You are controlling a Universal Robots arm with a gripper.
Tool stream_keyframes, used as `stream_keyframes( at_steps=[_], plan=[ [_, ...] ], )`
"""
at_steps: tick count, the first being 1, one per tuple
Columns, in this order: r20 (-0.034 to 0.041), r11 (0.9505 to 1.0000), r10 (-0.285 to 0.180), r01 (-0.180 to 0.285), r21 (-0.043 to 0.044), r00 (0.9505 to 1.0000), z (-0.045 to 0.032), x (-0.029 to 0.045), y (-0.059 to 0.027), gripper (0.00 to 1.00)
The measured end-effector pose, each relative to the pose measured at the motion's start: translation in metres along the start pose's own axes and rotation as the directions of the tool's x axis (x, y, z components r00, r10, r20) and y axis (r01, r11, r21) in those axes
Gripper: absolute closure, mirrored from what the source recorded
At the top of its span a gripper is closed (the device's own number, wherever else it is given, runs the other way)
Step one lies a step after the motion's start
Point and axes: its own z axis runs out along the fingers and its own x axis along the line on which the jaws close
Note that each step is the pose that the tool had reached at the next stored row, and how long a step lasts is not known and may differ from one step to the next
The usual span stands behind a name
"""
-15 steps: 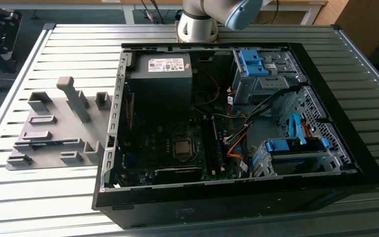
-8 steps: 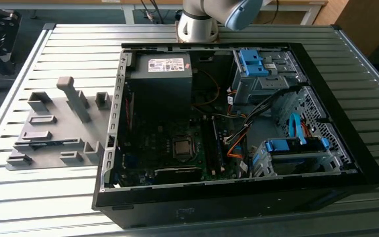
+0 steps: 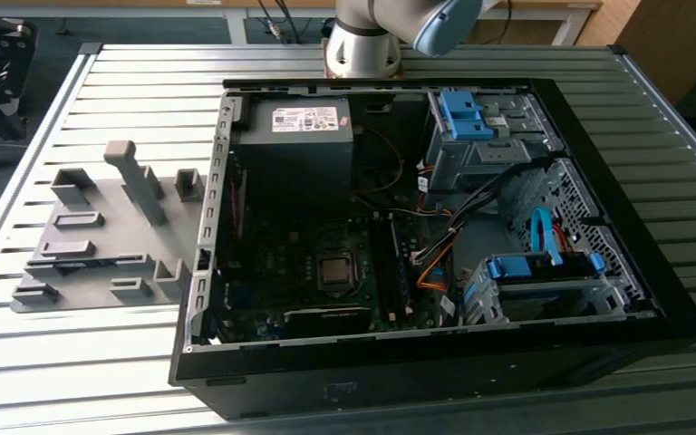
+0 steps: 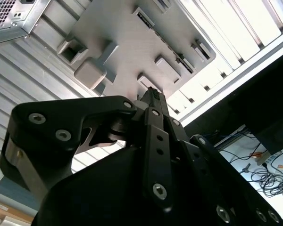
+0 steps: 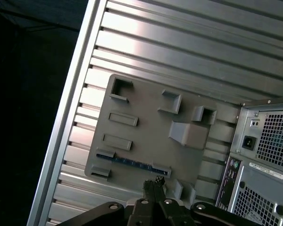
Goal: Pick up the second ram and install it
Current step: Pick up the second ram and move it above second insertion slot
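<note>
While the pincer (image 5: 153, 181) is hanging above the grey fixture plate (image 5: 146, 127), its fingers are pressing together with nothing between them. The blue-green memory stick (image 5: 132, 164) is sitting in a slot of that plate, below the fingertips and apart from them, and the open computer case (image 5: 264, 155) is standing off to one side.

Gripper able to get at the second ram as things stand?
Likely yes. The second ram sits in its slot on the grey fixture plate with nothing over it, and the gripper hangs above the plate near it. It is shut, so it would have to open.
</note>
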Motion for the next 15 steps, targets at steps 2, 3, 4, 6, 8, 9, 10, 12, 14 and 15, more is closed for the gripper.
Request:
stream_keyframes(
  at_steps=[2, 3, 4, 6, 8, 9, 10, 12, 14, 15],
  plan=[
    [0.0001, 1.0, 0.0, 0.0, 0.0, 1.0, 0.0001, 0.0, 0.0, 0.89],
    [0.0001, 1.0, 0.0, 0.0, 0.0, 1.0, 0.0, 0.0, 0.0, 0.89],
    [0.0001, 1.0, 0.0, 0.0, 0.0, 1.0, 0.0001, 0.0, 0.0, 0.89],
    [0.0, 1.0, -0.001, 0.001, 0.0, 1.0, 0.0, 0.0, 0.0, 0.89],
    [0.0, 1.0, -0.001, 0.001, 0.0, 1.0, 0.0, 0.0, 0.0, 0.89],
    [0.0, 1.0, -0.001, 0.001, 0.0, 1.0, 0.0, 0.0, 0.0, 0.89],
    [0.0, 1.0, -0.001, 0.001, -0.0001, 1.0, 0.0, 0.0, 0.0, 0.89],
    [0.0001, 1.0, -0.001, 0.001, 0.0, 1.0, 0.0, 0.0, 0.0, 0.89],
    [0.0, 1.0, -0.003, 0.003, -0.0001, 1.0, 0.0, 0.0, 0.0, 0.89],
    [-0.0001, 0.9999, -0.011, 0.011, -0.0003, 0.9999, 0.0001, 0.0001, 0.0, 0.89]
  ],
)
